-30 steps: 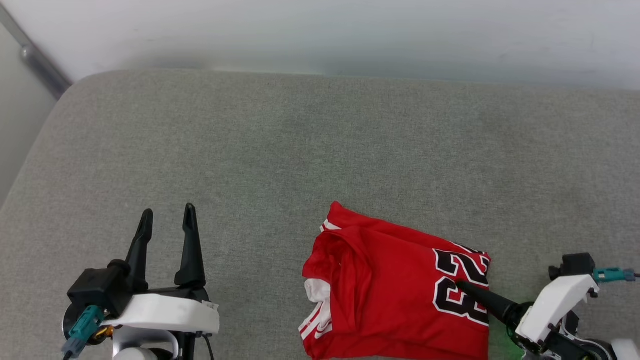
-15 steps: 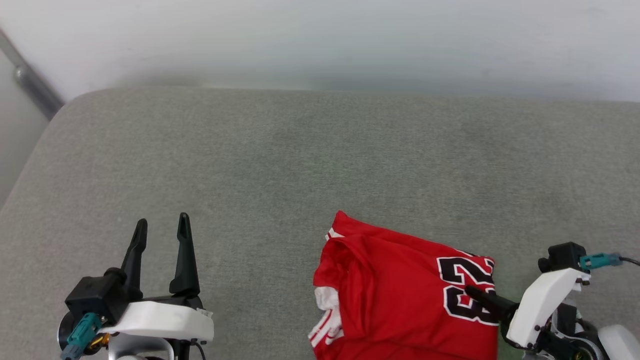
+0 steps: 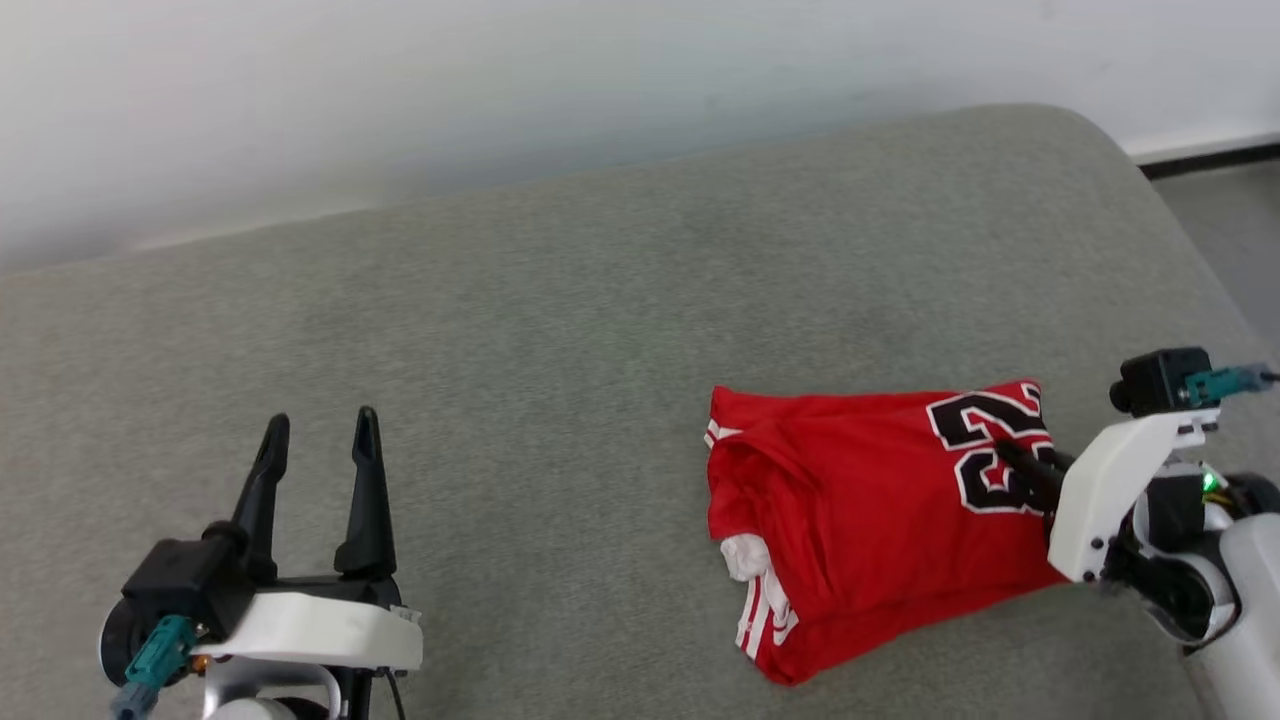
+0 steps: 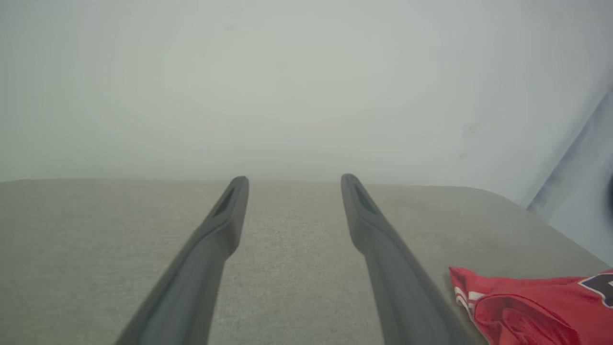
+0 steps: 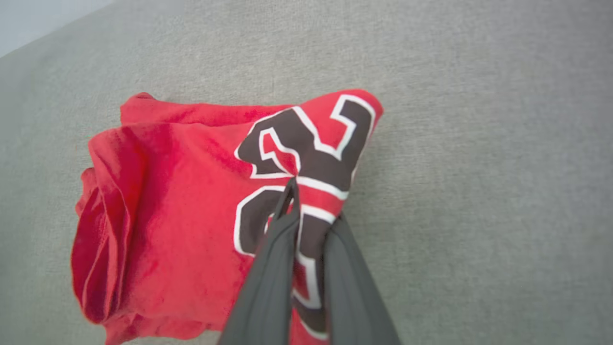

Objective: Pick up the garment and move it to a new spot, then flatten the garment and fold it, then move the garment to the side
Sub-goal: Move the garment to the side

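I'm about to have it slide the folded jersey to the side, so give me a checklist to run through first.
1. Right fingers shut on the garment: ok.
2. Garment folded, lying on the gray cushion: ok.
3. Left fingers open, apart from the garment: ok.
4. Bare cushion beside the garment to move onto: ok.
5. Grip catches every folded layer: cannot tell.

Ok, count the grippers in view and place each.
2. The left gripper stands open above the grey cushion, lower left in the head view; the right gripper is shut on the garment, at right.
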